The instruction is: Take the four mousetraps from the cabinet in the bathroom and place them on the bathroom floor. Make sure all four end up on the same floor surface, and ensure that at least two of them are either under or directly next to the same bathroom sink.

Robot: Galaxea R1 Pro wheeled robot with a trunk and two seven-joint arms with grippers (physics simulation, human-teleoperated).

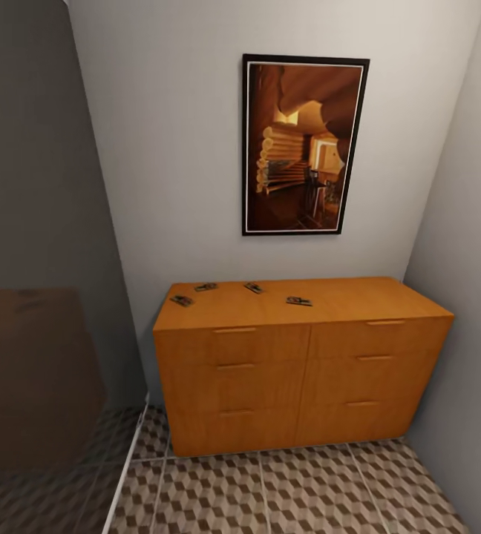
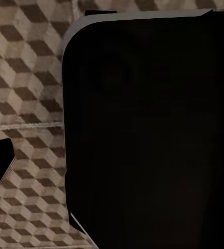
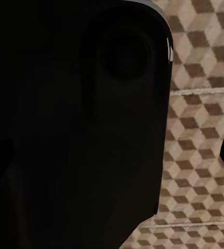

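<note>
Four mousetraps [image 1: 181, 300] [image 1: 205, 287] [image 1: 253, 288] [image 1: 298, 301] lying flat and apart on top of the cabinet [image 1: 300, 371], toward its left and middle, below a framed picture [image 1: 303, 144]. Cube-patterned floor [image 1: 300, 493] in front. Jaw state impossible to tell: dark housing [image 2: 148, 129] blocks both wrist cameras, tiles [image 3: 200, 129] beside it. Traps nowhere near either set of jaws.
</note>
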